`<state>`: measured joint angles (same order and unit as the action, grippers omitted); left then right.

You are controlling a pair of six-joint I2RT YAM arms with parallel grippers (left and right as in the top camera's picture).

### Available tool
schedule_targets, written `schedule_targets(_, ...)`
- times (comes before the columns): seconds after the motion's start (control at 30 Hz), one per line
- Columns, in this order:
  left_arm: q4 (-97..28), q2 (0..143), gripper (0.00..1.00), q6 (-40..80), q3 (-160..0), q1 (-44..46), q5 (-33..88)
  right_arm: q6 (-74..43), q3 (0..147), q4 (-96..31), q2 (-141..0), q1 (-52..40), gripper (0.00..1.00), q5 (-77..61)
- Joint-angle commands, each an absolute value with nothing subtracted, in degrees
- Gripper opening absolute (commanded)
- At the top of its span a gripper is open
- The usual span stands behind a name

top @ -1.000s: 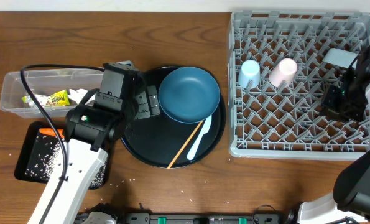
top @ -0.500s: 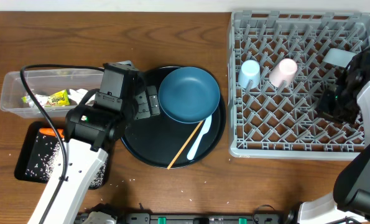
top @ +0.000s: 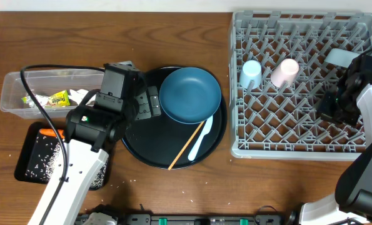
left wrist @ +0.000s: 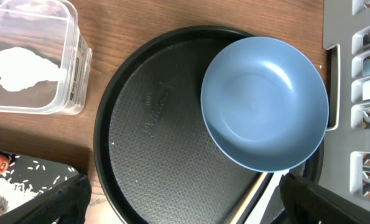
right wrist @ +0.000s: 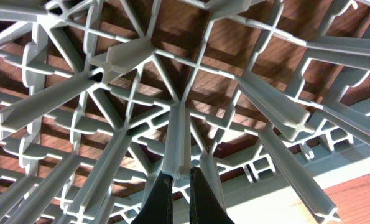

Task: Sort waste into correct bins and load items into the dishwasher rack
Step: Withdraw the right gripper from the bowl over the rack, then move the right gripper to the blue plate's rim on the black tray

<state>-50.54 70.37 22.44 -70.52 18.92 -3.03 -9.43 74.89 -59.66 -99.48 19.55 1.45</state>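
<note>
The dark blue plate [top: 190,94] lies on the round black tray [top: 148,147], also in the left wrist view [left wrist: 264,102]. The white spoon [top: 198,140] and wooden chopstick [top: 184,148] lie by its front edge. My left gripper [top: 146,104] [left wrist: 185,200] hangs open and empty over the tray's left part. The grey rack [top: 298,150] holds the light blue cup [top: 251,74] and the pink cup [top: 285,72]. My right gripper [top: 336,106] [right wrist: 181,198] is low among the rack's pegs [right wrist: 175,134], fingers nearly together, holding nothing.
The clear box [top: 14,87] holds a yellow-green wrapper [top: 55,99] and white tissue [left wrist: 20,65]. The shallow black tray [top: 29,164] holds rice grains [top: 42,156] and the orange carrot [top: 49,132]. My left arm covers part of both. A few grains lie on the wooden table.
My right gripper has shifted slightly left and toward the front inside the rack. The left arm and all the dishes have not moved.
</note>
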Motion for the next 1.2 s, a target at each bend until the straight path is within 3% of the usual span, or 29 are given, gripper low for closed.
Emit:
schedule_targets(0.0,-50.5,70.4,0.98,22.1,-70.6,18.9,-3.7,-9.6,74.7,-56.8,-99.8,19.2,0.01,3.2)
schedule_targets(0.27,-50.5,70.4,0.98,22.1,-70.6,18.9,-3.7,-9.6,74.7,-56.6,-99.8,19.1,0.02,2.9)
schedule_targets(0.37,-50.5,70.4,0.98,22.1,-70.6,18.9,-3.7,-9.6,75.0,-57.1,-99.6,19.1,0.20,2.0)
schedule_targets(0.4,-50.5,70.4,0.98,22.1,-70.6,18.9,-3.7,-9.6,75.5,-57.6,-99.6,19.1,0.36,1.8)
schedule_targets(0.53,-50.5,70.4,0.98,22.1,-70.6,18.9,-3.7,-9.6,80.8,-61.5,-99.6,19.1,0.55,1.7)
schedule_targets(0.63,-50.5,70.4,0.98,22.1,-70.6,18.9,-3.7,-8.6,87.0,-65.6,-99.6,19.1,0.57,-1.0)
schedule_targets(0.93,-50.5,70.4,0.98,22.1,-70.6,18.9,-3.7,10.5,99.6,-72.7,-99.6,13.2,0.58,-31.4)
schedule_targets(1.17,-50.5,70.4,0.98,22.1,-70.6,19.0,-3.7,11.3,99.3,-66.1,-99.7,1.8,0.56,-33.9)
